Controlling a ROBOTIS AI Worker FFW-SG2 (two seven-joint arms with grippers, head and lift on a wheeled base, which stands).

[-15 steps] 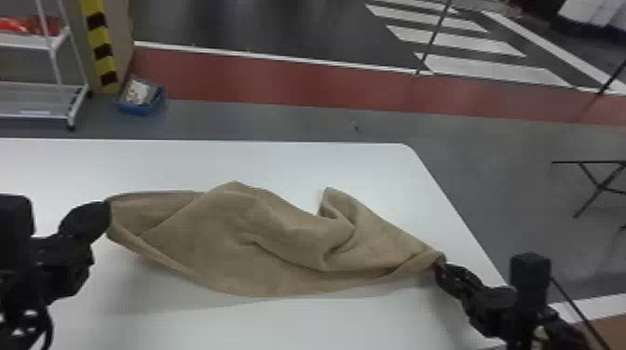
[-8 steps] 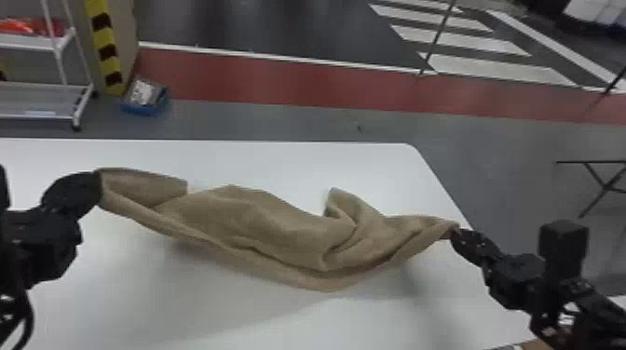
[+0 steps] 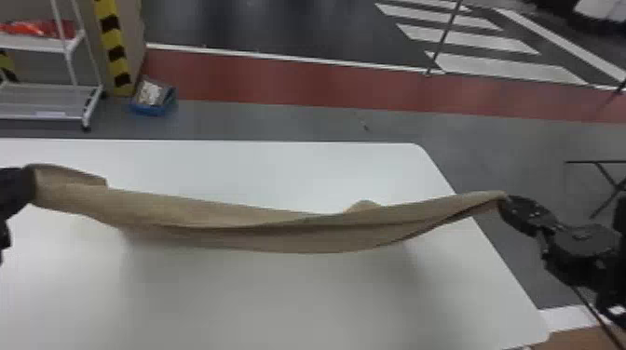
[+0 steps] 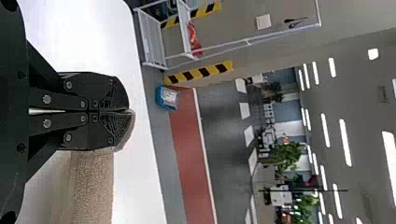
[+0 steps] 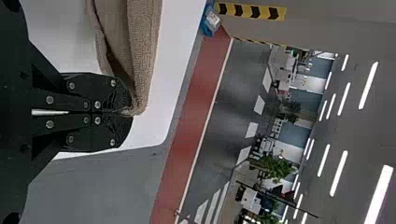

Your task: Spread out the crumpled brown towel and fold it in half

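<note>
Over the white table (image 3: 279, 307), the brown towel (image 3: 270, 228) is drawn out sideways as a long, narrow band, both ends lifted and the middle sagging. Relative to the two earlier head views, the left gripper (image 4: 129, 111) and the right gripper (image 5: 131, 112) have risen and moved farther apart. The broad, rumpled body seen then has been pulled lengthwise; the raised fold right of centre is reduced to a small bump behind the upper edge.

Gripper condition: left, fingers together, clamped on one end of the towel; right, fingers together, clamped on the opposite end.

Effect on the task: the step in hand is judged to be spreading. The length appears mostly taken up, but the width remains gathered, so the towel is not ready to be folded. The next move probably calls for lifting it higher with the lower edge free to open. Caution: further outward pull could slip an end from its grip.

Limits of view: in the head view, the left gripper is cut off by the frame edge. The towel's underside and rear layers are hidden. Contact between the sagging middle and the table cannot be confirmed; it may be hanging just above the surface
</note>
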